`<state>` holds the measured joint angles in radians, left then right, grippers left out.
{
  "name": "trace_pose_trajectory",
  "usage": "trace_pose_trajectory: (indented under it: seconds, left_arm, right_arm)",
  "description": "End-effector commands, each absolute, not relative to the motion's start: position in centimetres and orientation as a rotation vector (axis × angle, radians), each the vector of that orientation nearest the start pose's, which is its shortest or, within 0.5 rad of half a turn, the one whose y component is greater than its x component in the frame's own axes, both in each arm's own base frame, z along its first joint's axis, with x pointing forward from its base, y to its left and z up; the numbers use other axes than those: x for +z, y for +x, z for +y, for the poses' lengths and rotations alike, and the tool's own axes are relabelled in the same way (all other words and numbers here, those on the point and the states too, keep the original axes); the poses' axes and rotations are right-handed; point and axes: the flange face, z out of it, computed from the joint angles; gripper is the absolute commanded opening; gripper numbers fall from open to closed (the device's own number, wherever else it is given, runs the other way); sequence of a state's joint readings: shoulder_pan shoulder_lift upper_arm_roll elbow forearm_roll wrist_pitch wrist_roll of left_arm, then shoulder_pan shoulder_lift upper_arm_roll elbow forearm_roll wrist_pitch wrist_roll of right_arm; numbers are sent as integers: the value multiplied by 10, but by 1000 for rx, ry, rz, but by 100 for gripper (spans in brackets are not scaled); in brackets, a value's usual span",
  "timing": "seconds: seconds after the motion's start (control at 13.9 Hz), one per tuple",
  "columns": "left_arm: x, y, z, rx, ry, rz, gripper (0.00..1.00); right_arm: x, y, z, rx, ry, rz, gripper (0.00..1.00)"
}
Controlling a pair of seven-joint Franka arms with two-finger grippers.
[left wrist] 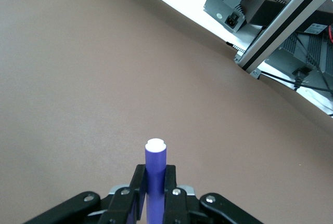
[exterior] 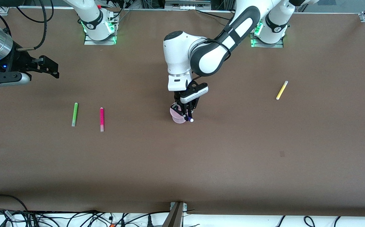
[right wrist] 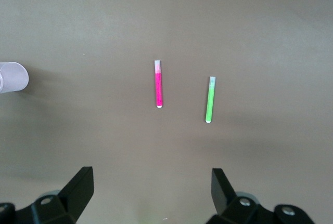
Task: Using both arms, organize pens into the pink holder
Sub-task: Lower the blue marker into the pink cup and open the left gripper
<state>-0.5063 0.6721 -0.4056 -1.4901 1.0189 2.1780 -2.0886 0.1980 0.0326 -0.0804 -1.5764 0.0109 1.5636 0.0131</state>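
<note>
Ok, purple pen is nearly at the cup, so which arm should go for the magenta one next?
Right, probably. The right gripper is open and waits at its own end of the table, where the magenta pen lies beside the green pen. The left gripper is shut on the purple pen over the pink holder.

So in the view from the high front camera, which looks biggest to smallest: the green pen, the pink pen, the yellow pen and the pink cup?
1. Pink pen and green pen: alike, too close to rank.
2. Yellow pen, slightly shorter.
3. Pink cup, though the left gripper covers part of it, so that is unsure.
</note>
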Motion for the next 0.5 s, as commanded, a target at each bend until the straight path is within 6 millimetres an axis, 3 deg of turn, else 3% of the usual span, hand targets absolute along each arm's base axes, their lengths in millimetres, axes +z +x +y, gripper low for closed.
trace_pose_trajectory:
  seconds: [0.0,0.43]
  left_arm:
    - [308,516,-520,-1011,-2814,-1030,0]
    - [283,499,-529,-984,-2769,-978,0]
  right_arm:
    - [609,560,65,80,-3120,-175,100]
    - [609,560,65,80,-3122,-175,100]
